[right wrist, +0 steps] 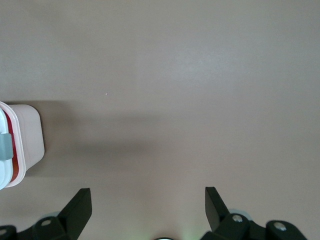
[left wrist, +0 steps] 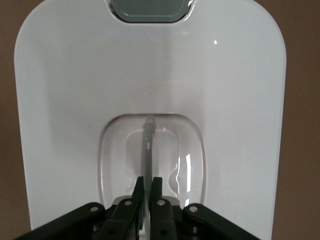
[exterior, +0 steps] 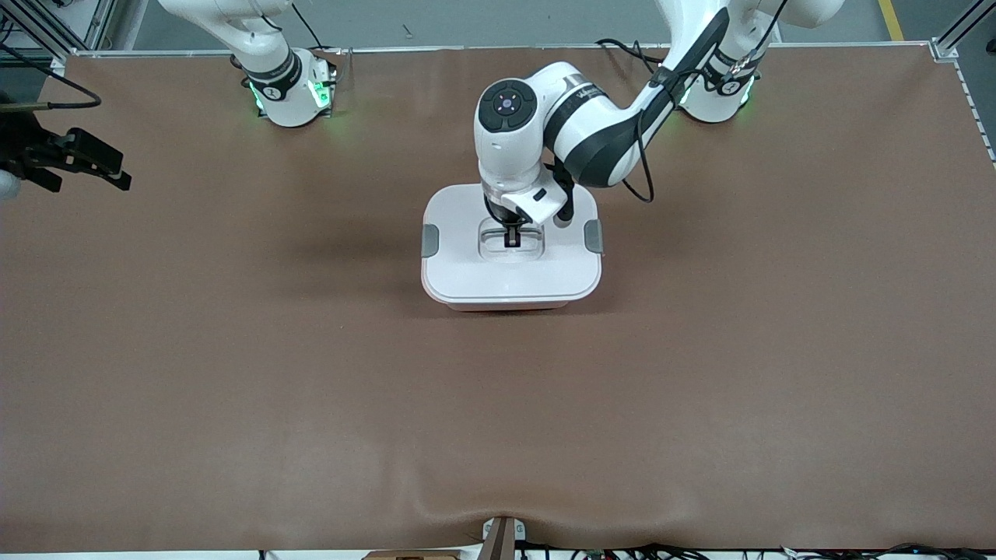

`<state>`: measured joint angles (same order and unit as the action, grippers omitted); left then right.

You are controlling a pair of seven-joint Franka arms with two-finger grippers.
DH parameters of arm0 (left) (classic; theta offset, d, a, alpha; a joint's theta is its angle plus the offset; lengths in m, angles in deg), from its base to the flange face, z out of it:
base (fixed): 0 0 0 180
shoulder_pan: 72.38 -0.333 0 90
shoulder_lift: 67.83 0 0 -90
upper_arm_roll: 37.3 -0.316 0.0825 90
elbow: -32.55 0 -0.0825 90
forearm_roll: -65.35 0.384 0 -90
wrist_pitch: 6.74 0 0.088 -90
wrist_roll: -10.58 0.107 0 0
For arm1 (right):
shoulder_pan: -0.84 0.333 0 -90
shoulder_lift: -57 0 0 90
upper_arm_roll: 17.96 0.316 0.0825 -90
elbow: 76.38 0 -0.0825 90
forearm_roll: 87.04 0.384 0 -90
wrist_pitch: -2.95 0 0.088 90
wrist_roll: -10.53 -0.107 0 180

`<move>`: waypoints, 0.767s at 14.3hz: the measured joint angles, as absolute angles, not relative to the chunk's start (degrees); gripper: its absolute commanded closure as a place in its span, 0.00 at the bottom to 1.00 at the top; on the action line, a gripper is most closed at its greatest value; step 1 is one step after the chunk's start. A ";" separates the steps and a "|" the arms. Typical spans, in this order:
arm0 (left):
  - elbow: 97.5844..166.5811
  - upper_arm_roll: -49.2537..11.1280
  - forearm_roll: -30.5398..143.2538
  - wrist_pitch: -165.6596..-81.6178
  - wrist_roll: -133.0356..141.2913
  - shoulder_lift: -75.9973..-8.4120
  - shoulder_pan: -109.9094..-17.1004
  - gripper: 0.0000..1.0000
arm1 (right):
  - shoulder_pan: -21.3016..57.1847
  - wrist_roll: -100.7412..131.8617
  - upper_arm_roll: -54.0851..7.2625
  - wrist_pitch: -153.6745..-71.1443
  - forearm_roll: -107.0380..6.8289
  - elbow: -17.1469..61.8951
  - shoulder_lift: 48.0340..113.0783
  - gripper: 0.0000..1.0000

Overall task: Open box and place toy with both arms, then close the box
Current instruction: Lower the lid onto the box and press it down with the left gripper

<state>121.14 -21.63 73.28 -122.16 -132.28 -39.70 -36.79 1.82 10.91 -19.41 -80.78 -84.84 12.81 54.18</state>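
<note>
My left gripper (left wrist: pixel 147 192) sits directly over the centre of the box (exterior: pixel 511 272) mid-table, fingers pinched on the lid's grey handle (left wrist: pixel 148 150), which runs lengthwise between them. My right gripper (right wrist: pixel 148 210) waits spread wide over bare table (right wrist: pixel 200 75), toward the right arm's end.

Bright, even overhead light; soft shadows on the table (exterior: pixel 233 350), glare streaks on the lid (left wrist: pixel 186 165); everything sharp.

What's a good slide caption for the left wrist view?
Left gripper shut on the grey handle recessed in the box's white lid.
</note>
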 measured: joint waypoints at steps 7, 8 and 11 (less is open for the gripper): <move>121.14 -21.63 73.28 -122.70 -133.34 -38.85 -35.97 1.00 | 1.33 10.90 -19.72 -81.11 -83.12 13.11 54.55 0.00; 121.14 -21.62 73.28 -122.71 -133.46 -38.79 -35.87 1.00 | 1.05 10.90 -19.88 -82.74 -83.12 13.11 54.55 0.00; 121.15 -21.66 73.29 -122.71 -133.47 -38.51 -35.84 1.00 | -0.53 10.91 -20.10 -83.74 -83.12 13.10 54.55 0.00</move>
